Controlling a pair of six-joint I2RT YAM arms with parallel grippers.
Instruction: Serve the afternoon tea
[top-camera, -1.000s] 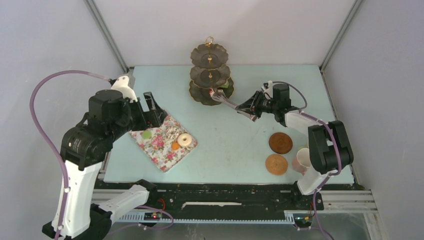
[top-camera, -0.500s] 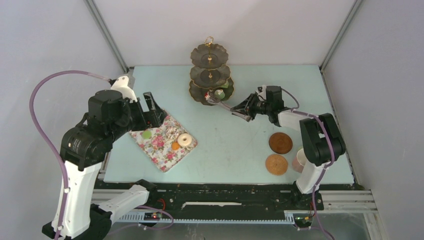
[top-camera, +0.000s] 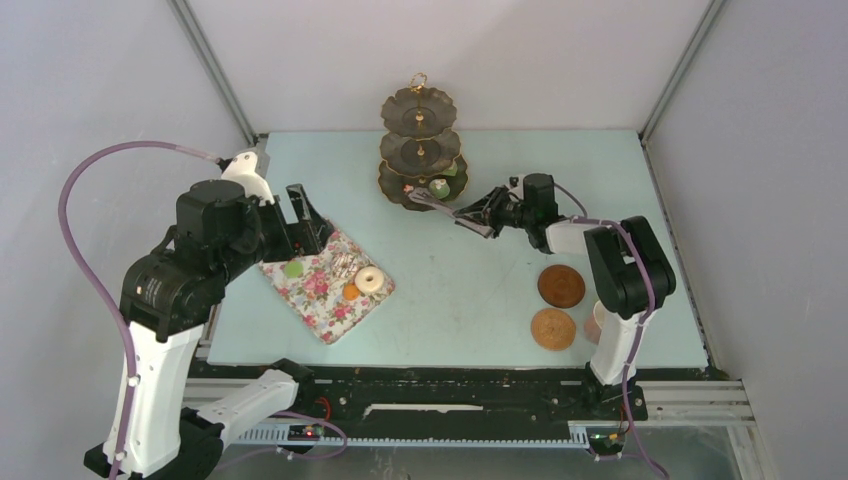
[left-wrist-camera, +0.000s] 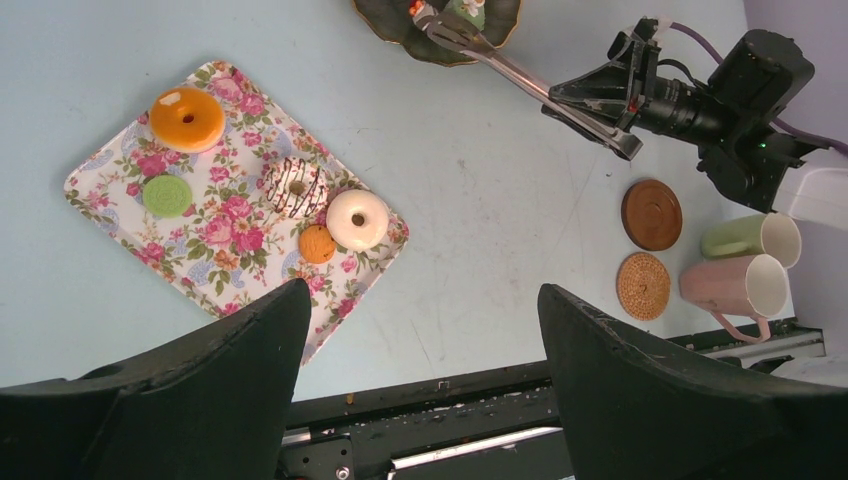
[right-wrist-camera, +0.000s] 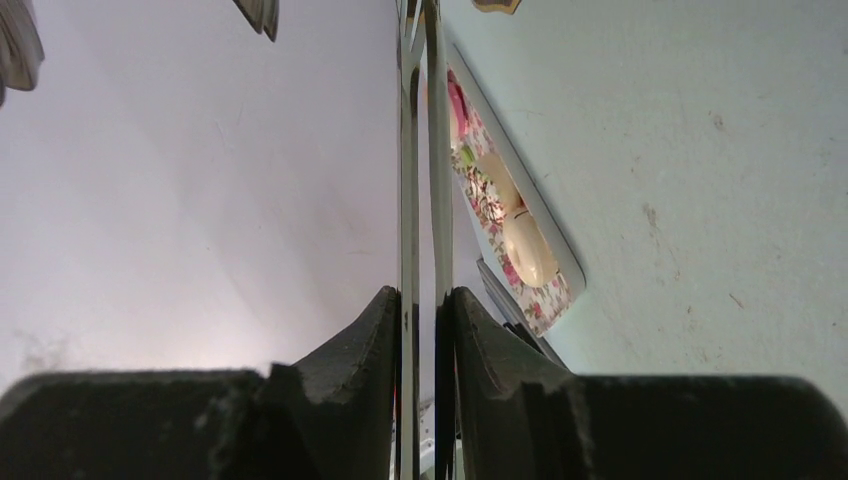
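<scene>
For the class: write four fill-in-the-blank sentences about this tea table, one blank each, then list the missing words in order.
1. The right gripper is shut on the long grey ___.
2. That tool's tips reach the ___ tier of the three-tier stand.
3. The floral tray holds ___ toy cakes.
4. Beside the two coasters are ___ cups.

Missing words: tongs; bottom; five; two.

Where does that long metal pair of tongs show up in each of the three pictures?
Top external: the long grey metal tongs lie centre, tips at the dark three-tier stand.
Left wrist: tongs at top, right of centre.
Right wrist: tongs upright mid-frame, between the right fingers.
Shared landmark: the floral-print tray.
</scene>
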